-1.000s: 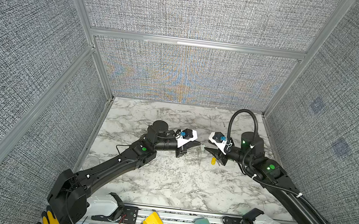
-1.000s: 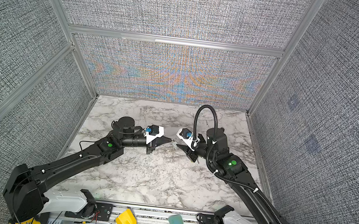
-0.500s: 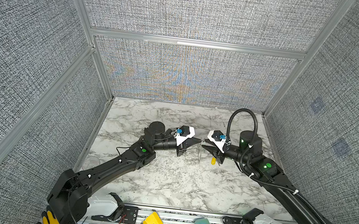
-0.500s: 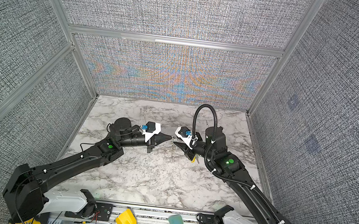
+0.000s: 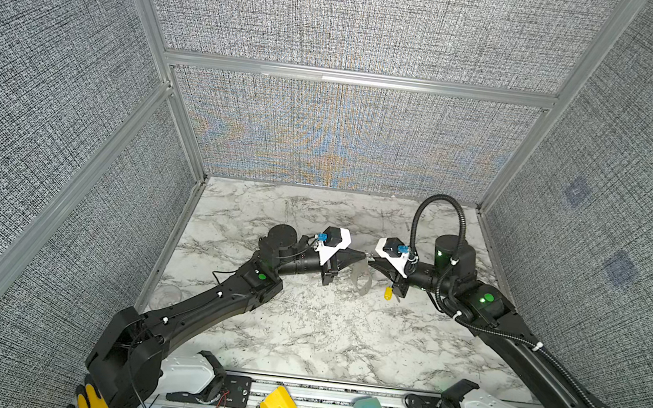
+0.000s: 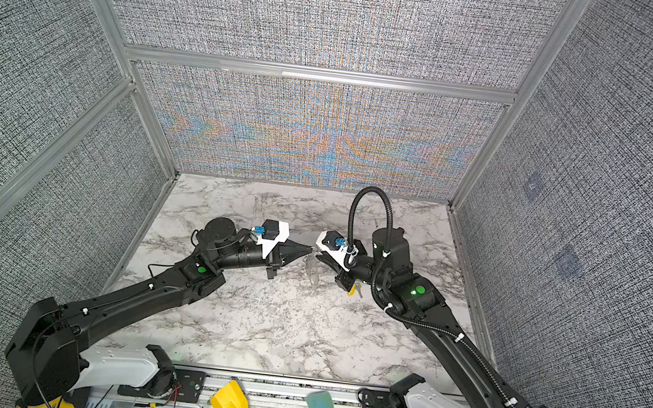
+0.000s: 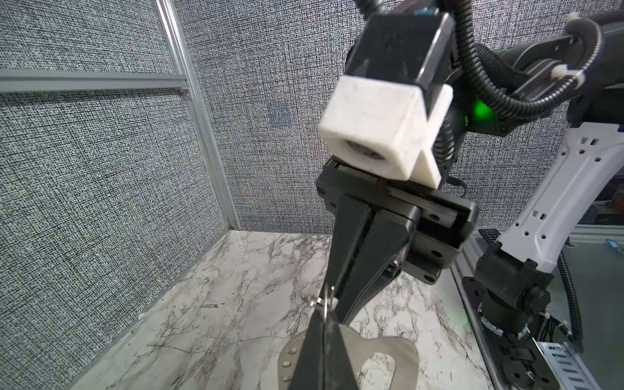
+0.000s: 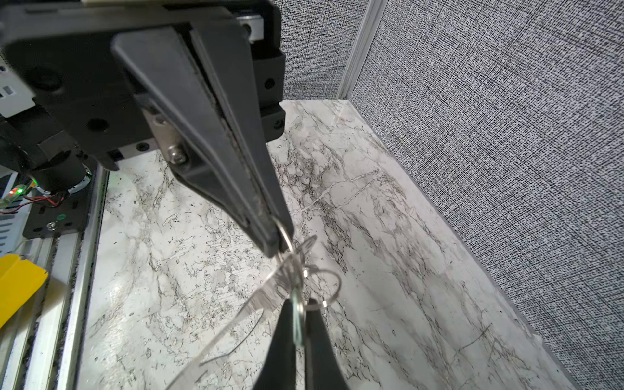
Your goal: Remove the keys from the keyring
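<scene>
At the centre of a top view, the left gripper clamps the keyring. The right gripper clamps the teal-tagged key. A slow, steady pull apart seems best.

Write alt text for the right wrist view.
Two shut black grippers meet tip to tip above a marble table: the left gripper pinches a thin wire ring, and the right gripper clamps a pale green tag. A shiny grey keyring plate hangs below them.

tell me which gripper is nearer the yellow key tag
Right. The yellow tag sits right beside the right gripper; the left gripper is farther off, across the keyring.
</scene>
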{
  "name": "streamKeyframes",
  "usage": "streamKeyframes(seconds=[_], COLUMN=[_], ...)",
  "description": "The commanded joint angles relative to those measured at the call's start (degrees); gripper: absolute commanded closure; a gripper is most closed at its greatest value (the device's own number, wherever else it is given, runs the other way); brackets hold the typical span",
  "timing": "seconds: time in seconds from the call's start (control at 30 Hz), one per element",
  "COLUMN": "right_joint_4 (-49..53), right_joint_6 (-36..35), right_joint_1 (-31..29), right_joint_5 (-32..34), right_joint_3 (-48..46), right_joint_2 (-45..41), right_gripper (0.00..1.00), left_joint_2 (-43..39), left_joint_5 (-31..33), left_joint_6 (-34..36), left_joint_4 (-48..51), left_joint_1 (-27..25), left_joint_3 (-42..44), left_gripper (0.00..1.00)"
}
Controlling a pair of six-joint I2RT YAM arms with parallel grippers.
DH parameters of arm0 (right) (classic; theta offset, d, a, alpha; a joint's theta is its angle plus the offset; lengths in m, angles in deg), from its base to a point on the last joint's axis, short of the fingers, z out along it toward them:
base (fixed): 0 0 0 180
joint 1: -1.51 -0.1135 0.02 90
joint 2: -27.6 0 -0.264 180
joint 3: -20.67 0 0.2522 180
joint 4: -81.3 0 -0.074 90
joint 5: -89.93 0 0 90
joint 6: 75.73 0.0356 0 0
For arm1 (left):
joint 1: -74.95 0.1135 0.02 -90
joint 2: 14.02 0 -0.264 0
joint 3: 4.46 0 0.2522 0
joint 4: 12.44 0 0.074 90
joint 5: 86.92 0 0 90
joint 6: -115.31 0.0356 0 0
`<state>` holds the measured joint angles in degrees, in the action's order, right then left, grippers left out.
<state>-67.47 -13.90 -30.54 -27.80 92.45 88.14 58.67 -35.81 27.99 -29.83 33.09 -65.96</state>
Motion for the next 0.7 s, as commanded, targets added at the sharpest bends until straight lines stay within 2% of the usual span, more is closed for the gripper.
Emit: streamKeyframes(seconds=[0.0,0.3,0.67], right_joint_4=[5.13,10.68,10.35], right_joint_6=[-3.73,-8.14,-9.41], right_joint_1=[-0.50,-3.85,-4.61], right_joint_5=[-0.96,4.09,7.04], right_joint_3=[1.77,4.51,4.65], right_joint_2=[0.98,3.69,2.57], right_gripper=[1.00,1.00,0.98], left_joint_2=[0.29,0.01,-0.58], left_joint_5=[1.18,3.24,3.61], left_joint_6=[-2.38,-3.64,-3.93], left_joint_4=[-5.15,-8.19,-8.83], left_joint_1=[0.12,0.12,0.28], left_joint_3=[0.25,2.08,3.31], left_gripper=[1.00,1.00,1.00])
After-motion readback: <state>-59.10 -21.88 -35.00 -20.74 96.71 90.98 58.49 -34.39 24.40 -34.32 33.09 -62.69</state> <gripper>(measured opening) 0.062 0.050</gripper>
